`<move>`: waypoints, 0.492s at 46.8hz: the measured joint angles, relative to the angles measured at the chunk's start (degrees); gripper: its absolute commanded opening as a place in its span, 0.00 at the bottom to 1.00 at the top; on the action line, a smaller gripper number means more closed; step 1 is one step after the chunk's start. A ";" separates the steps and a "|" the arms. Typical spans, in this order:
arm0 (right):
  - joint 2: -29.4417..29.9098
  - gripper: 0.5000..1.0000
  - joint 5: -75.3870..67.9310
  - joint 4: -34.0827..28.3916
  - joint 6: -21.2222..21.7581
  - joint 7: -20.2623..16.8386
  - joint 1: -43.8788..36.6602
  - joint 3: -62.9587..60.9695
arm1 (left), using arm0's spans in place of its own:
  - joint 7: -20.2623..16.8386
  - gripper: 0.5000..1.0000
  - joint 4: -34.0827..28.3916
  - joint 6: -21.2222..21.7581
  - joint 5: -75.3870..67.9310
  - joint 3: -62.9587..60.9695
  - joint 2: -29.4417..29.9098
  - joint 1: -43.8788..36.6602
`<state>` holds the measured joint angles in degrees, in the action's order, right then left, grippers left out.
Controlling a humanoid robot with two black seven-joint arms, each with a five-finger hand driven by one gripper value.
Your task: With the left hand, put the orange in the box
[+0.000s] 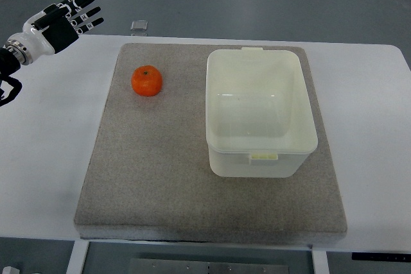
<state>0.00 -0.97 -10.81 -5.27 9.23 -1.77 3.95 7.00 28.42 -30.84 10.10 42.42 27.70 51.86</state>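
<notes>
Box (260, 112) on mat (154, 171), nothing inside | orange (146, 81) left of it | left hand (64, 20) spread, holding nothing

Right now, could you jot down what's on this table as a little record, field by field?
orange: orange sits on the mat's far left part, untouched
box: white box, open and empty, on the mat to the right of the orange
mat: grey mat covering most of the white table
left hand: left hand raised at the far left corner, fingers spread, holding nothing
right hand: not in view
progress: orange not yet in box
</notes>
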 measured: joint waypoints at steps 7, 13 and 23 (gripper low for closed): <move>0.00 0.86 0.00 0.00 0.00 0.00 0.01 0.00 | -0.48 0.99 -0.11 -0.76 -0.17 0.00 -0.01 -0.07; 0.00 0.86 0.00 0.00 0.00 0.00 0.01 0.00 | -1.88 0.99 -0.15 -2.45 -2.73 -0.20 0.32 -0.09; 0.00 0.86 0.00 0.00 0.00 0.00 0.01 0.00 | -11.03 0.99 -0.21 -2.70 -16.63 -0.06 0.61 0.25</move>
<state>0.00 -0.97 -10.81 -5.27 9.23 -1.76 3.95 -4.03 28.21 -33.54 -6.53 42.36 28.31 52.11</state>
